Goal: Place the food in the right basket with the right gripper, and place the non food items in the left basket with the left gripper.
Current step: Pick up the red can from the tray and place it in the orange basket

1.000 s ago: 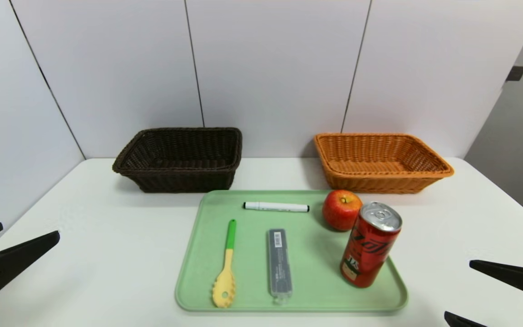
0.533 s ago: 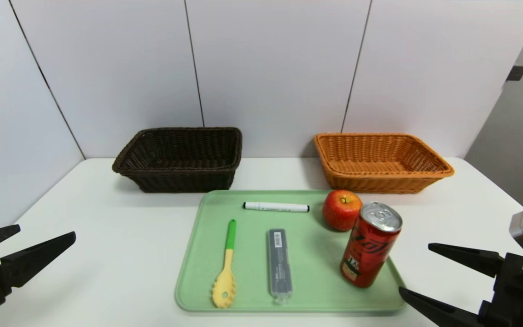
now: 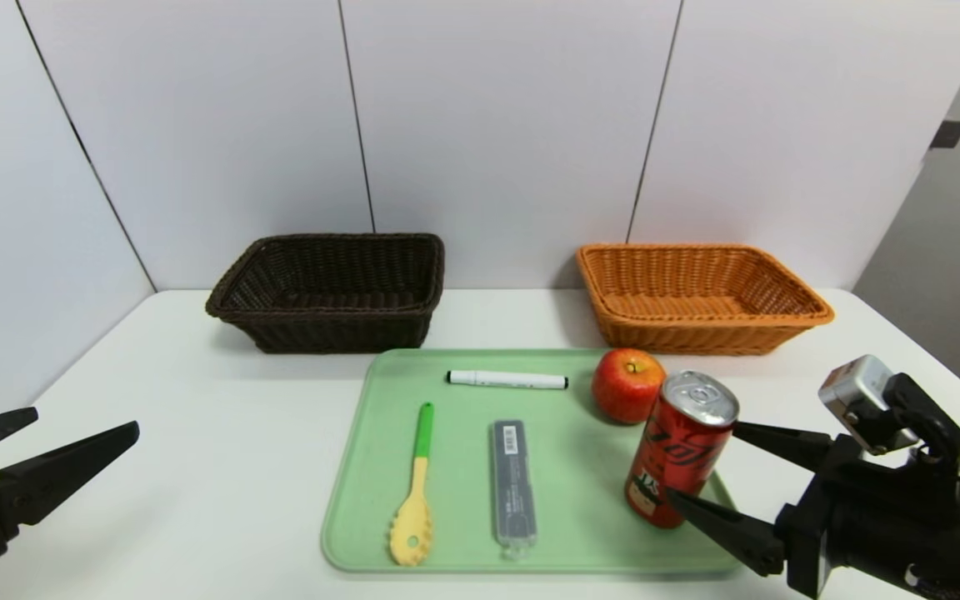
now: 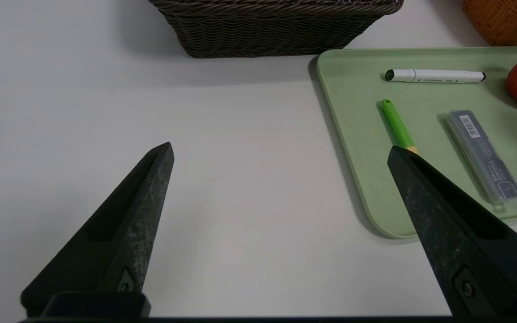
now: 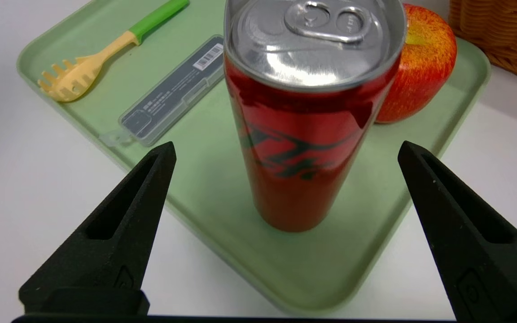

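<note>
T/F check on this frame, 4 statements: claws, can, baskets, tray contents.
1. The right claw is open, facing the red can. True.
2. The can lies on its side. False: it stands upright on the green tray.
3. Both the dark basket and orange basket are empty. True.
4. The apple is in the orange basket. False: it sits on the tray behind the can.
5. The left claw holds the marker. False: it is open, off the tray.

A staged lab or test booth: a bare white counter (image 3: pixel 197 467) boxed in by plain grey wall panels (image 3: pixel 497 125) along its far and left edges, with props laid out neatly on a green tray (image 3: pixel 363 500).
</note>
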Robot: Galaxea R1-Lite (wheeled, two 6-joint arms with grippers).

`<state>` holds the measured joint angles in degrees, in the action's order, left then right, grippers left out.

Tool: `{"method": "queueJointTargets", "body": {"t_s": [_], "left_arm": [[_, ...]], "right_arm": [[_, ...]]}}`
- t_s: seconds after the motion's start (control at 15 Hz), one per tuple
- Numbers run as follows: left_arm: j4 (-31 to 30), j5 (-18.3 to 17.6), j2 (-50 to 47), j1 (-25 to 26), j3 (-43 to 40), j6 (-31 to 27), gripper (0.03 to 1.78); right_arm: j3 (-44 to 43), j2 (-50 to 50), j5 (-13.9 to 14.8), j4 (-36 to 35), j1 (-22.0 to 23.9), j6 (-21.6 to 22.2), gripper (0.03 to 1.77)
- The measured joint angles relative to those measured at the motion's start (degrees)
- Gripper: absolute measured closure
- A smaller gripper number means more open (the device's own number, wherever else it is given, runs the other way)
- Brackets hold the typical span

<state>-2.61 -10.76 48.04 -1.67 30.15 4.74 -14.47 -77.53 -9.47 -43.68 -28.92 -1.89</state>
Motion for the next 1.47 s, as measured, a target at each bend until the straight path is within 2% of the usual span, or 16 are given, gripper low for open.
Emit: {"method": "queueJointTargets", "body": {"t_s": [0.13,0.47,0.93,1.27,1.47], "left_arm": [[0.0,0.1,0.0,0.1,0.5,0.0,0.12],[0.1,0.0,0.0,0.0,1.3,0.0,0.12],[0.2,0.0,0.0,0.0,1.0,0.5,0.12],[0.2,0.0,0.0,0.0,0.8,0.6,0.12],[0.3,0.0,0.0,0.0,0.8,0.6,0.12]], "right_arm": [[0.4,-3.8,1.6,-5.5,-0.9,0.1,0.09],[0.5,-10.4,4.4,-14.1,-1.5,0.2,0.09],[0.4,-12.8,4.5,-15.2,-2.7,1.5,0.09],[0.7,-15.7,6.4,-22.0,-2.8,1.4,0.09],[0.8,-16.9,6.6,-22.6,-2.8,1.5,0.09]]}}
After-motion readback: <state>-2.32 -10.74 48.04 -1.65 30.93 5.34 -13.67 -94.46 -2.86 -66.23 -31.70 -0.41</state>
